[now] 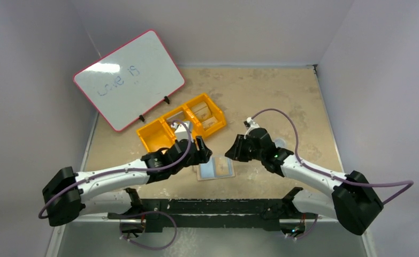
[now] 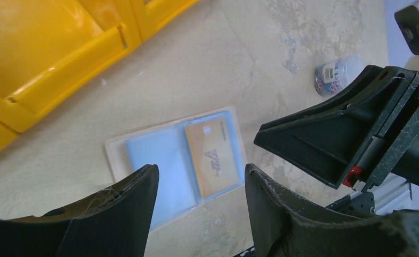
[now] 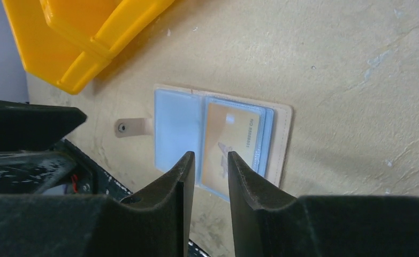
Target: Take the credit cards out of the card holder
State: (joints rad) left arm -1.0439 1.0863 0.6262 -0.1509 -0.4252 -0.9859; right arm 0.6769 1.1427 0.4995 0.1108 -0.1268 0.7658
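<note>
The card holder (image 1: 215,168) lies open and flat on the table between the two arms, with its light-blue panels (image 3: 175,126) facing up and a tan edge around them. A tan credit card (image 2: 213,155) sits in the right panel, and it also shows as the credit card (image 3: 231,136) in the right wrist view. My left gripper (image 2: 200,168) hovers just left of the holder, open wide, with nothing between its fingers. Over the holder is my right gripper (image 3: 211,155); its jaws are a narrow gap apart, empty, and above the card's near edge.
A yellow three-compartment bin (image 1: 143,138) stands just behind the left gripper. A pink-rimmed whiteboard (image 1: 129,77) leans at the back left. A small clear container of coloured bits (image 2: 335,72) sits beyond the right gripper. The holder's snap-button strap sticks out to its left.
</note>
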